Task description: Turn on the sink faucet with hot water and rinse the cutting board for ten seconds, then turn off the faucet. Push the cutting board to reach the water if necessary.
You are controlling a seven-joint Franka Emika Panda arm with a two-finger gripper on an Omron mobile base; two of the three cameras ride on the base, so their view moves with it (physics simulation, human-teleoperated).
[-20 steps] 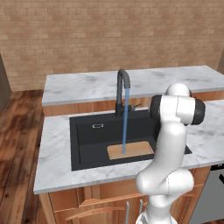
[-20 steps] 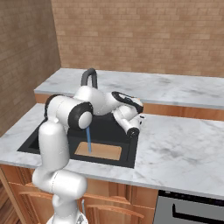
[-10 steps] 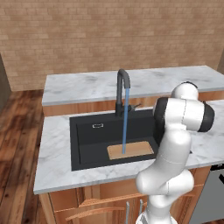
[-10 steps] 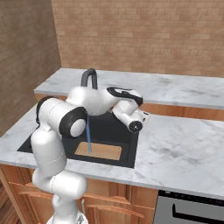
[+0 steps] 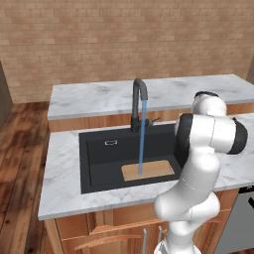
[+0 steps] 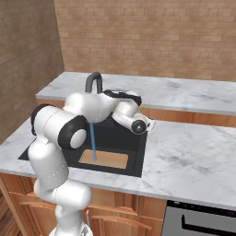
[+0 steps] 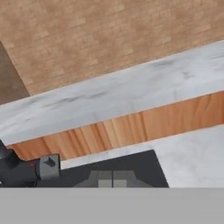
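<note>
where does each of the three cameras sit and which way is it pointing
Left base view: behind the arm's left, looking forward and down at the sink, faucet, water and board; white arm at lower right.
Right base view: behind the arm's right, facing the same sink; arm at lower left, reaching over the basin.
Hand view: on the hand, facing the back counter and brick wall; faucet lever at lower left.
Both base views share sink, faucet, water and board.

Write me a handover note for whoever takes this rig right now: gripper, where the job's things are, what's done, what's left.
Gripper: shut, holding nothing, up over the sink's right rear corner beside the faucet base.
Sink faucet: on, water running straight down.
Cutting board: flat in the sink, front centre, under the stream; no push needed.
Done: faucet opened, rinse under way.
Left: finish the rinse, then close the lever.
</note>
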